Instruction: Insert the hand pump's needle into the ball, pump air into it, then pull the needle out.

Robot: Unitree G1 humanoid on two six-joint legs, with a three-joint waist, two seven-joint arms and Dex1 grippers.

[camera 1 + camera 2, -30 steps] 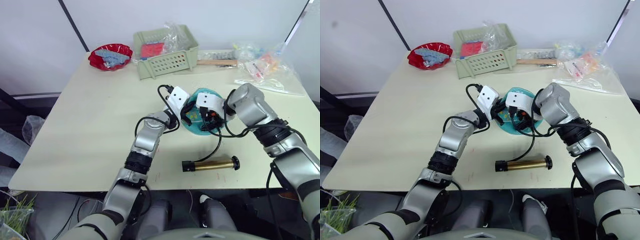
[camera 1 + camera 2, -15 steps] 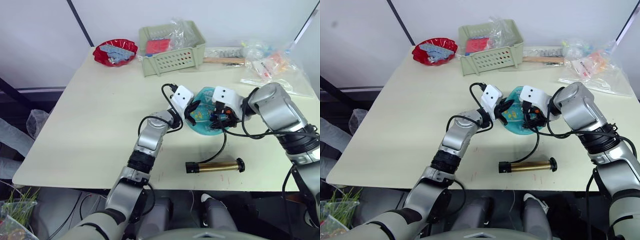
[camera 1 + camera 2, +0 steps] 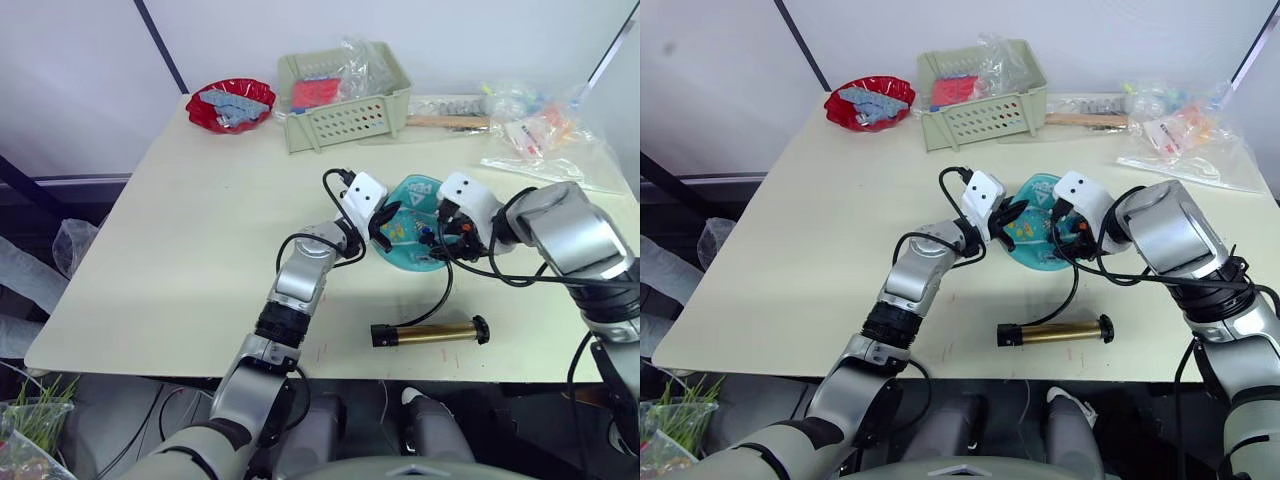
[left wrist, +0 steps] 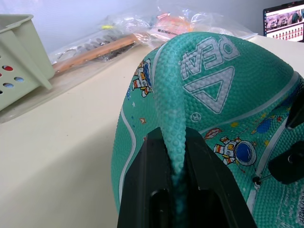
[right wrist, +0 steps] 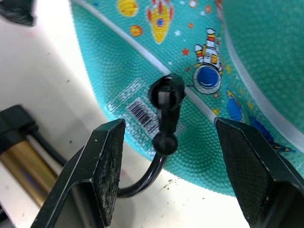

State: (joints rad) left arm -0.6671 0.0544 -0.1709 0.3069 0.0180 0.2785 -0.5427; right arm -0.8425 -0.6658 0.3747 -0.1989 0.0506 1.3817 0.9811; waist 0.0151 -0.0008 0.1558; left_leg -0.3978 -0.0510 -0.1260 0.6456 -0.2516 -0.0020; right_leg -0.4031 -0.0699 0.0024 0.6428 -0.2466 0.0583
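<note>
A: Done with the job yet?

B: Not by a lot. Closest in, at 6 o'clock from the ball (image 3: 405, 240), lies the hand pump (image 3: 425, 332), flat on the table (image 3: 200, 240) near the front edge. Held by nobody.

A: And its hose (image 3: 440, 290)?

B: Curls up from the pump toward 12 o'clock and ends at the needle (image 5: 166, 97). Black fitting pressed right on the teal skin, beside the barcode. Thin pin itself hidden, so probably poked in already. Just a guess.

A: Any gripping going on?

B: Yes, by the left gripper (image 4: 175, 137). Fingers squeezed tight on a fold of the ball, at its 9 o'clock side. Over at the 3 o'clock side, the right gripper (image 5: 171, 128), fingers spread wide, one on each side of the fitting, touching nothing.

A: Ball full of air?

B: Doesn't look like it. Soft enough to pinch into a fold, and more like a dome than a round ball. So pumping left to do, then pulling the needle out.

A: What about farther back?

B: Pale, smooth table with faint marks near the pump. At 11 o'clock from the ball, a green basket (image 3: 345, 95) with holes. At 10 o'clock, a red bowl (image 3: 227, 105). At 1 o'clock, a wooden stick (image 3: 445, 121) and crinkly plastic bags (image 3: 540, 135). Behind all that, a plain white wall (image 3: 80, 60).
</note>
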